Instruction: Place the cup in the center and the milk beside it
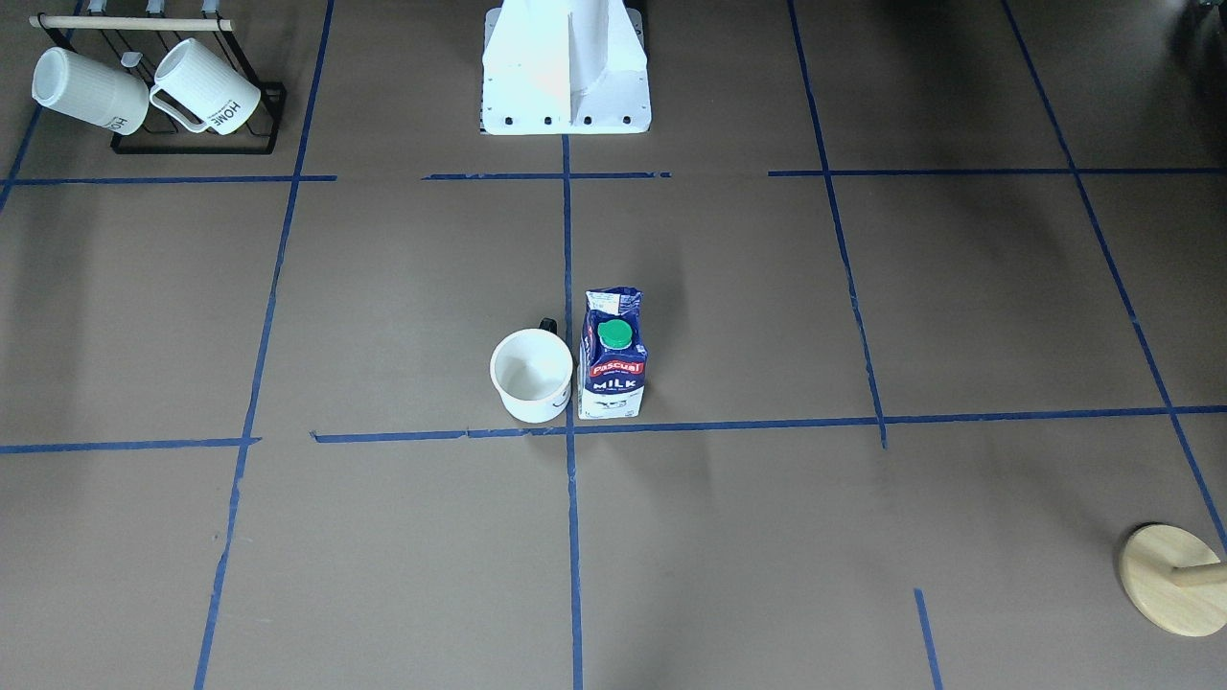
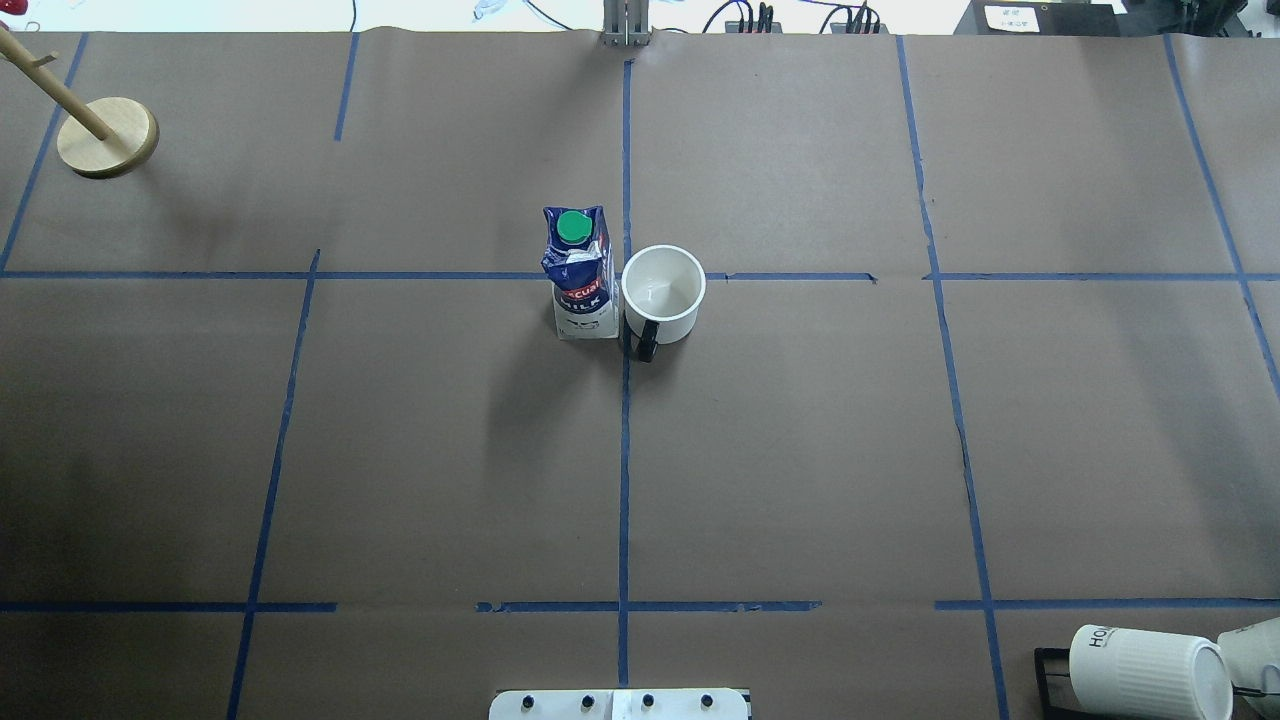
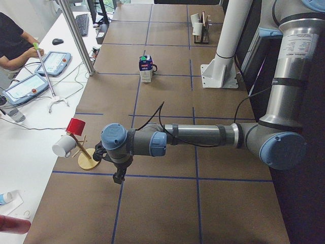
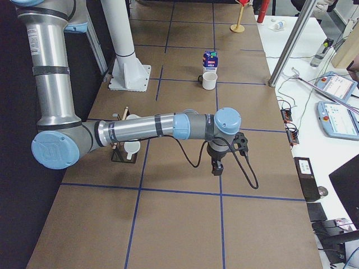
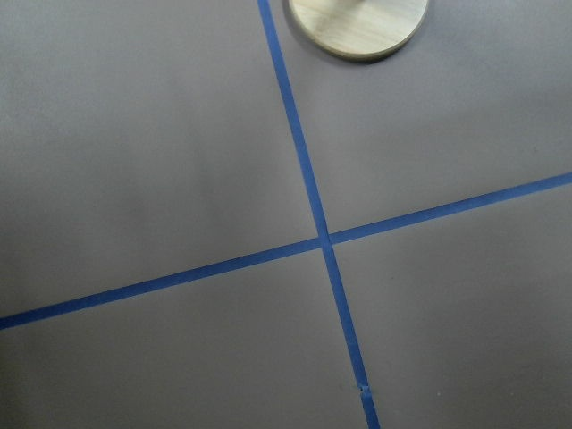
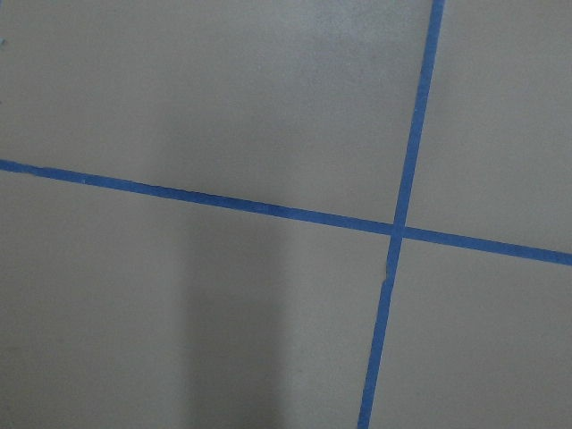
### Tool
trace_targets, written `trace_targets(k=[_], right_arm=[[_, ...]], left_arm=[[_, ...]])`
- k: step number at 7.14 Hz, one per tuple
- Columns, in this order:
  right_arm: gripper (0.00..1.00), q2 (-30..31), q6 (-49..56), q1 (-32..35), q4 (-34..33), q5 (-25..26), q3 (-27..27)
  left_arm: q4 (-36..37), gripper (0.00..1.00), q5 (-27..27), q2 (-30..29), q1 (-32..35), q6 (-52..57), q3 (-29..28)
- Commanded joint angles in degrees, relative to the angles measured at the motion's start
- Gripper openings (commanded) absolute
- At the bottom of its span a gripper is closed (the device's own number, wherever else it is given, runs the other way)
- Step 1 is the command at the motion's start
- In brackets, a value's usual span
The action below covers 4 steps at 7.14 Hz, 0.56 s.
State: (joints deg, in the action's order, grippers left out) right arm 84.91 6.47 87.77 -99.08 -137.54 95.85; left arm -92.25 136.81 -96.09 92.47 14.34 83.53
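Note:
The cup (image 1: 531, 376), a smooth white mug with a small black handle, stands upright at the table's middle, by the crossing of the blue tape lines. The milk (image 1: 613, 359), a blue and white carton with a green cap, stands upright right beside it, almost touching. Both show in the overhead view, the cup (image 2: 663, 293) to the right of the milk (image 2: 582, 275). My left gripper (image 3: 118, 177) shows only in the exterior left view, far from both, over the table's left end. My right gripper (image 4: 216, 170) shows only in the exterior right view, over the right end. I cannot tell whether either is open or shut.
A black rack (image 1: 196, 144) with two ribbed "HOME" mugs (image 1: 91, 91) stands at the robot's right near corner. A wooden peg stand (image 2: 107, 136) is at the far left corner; its base shows in the left wrist view (image 5: 357, 22). The robot's white base (image 1: 566, 72) is at mid near edge.

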Motion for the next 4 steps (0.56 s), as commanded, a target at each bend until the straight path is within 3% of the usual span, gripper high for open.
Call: trace_targets(k=[1, 4], right_arm=[[1.0, 0.0, -0.1, -0.1, 0.0, 0.1, -0.3], [1.0, 0.2, 0.1, -0.1, -0.1, 0.0, -0.7]], left_arm=[[4.4, 1.0, -2.1, 0.0, 0.0, 0.0, 0.0], [7.4, 1.0, -2.3, -1.0, 0.0, 0.3, 0.8]])
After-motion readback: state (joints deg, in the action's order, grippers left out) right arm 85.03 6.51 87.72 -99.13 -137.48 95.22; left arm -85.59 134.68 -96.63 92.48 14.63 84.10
